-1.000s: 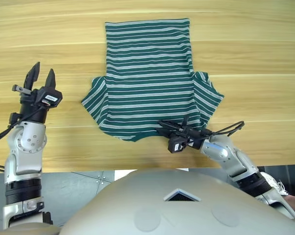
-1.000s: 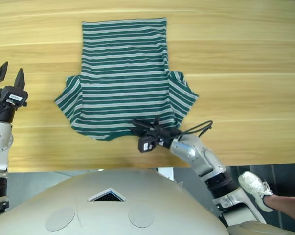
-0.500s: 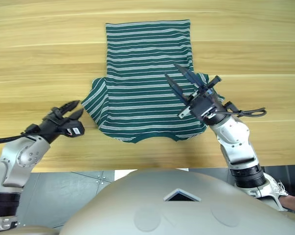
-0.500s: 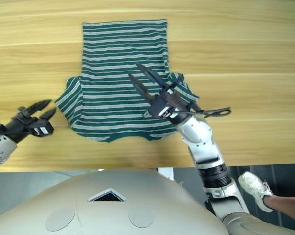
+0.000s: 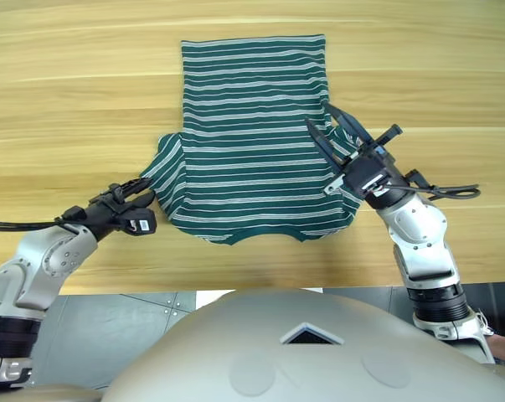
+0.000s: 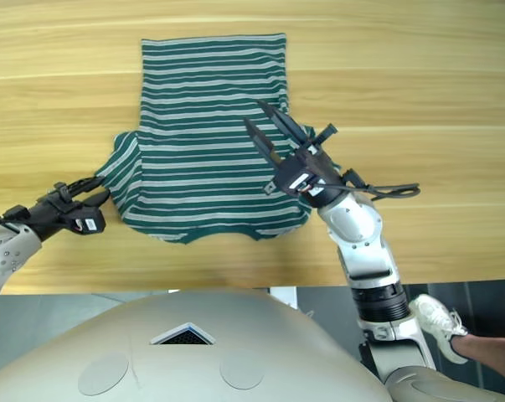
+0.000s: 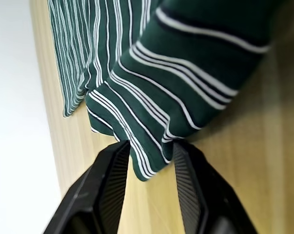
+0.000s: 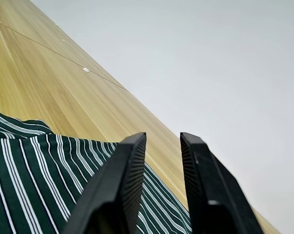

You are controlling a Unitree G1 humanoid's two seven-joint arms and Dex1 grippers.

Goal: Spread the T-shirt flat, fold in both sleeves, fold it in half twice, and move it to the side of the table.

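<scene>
Wooden table (image 5: 68, 84) with the green striped T-shirt (image 5: 252, 126) spread flat across it, hem far, collar near.
Left sleeve (image 5: 162, 163) has its tip lying between the parted fingers of the left gripper (image 5: 147, 188), not yet pinched; the right gripper (image 5: 319, 115) hangs above the right sleeve (image 5: 342, 209), likewise agape and empty. Closing on so thin a bite of cloth could let the sleeve slip mid-fold, or a low claw could snag and drag the body, rumpling it. Half a second ago the left gripper sat over bare wood short of the sleeve, and the right one hovered over the chest; it has since shifted outward.
</scene>
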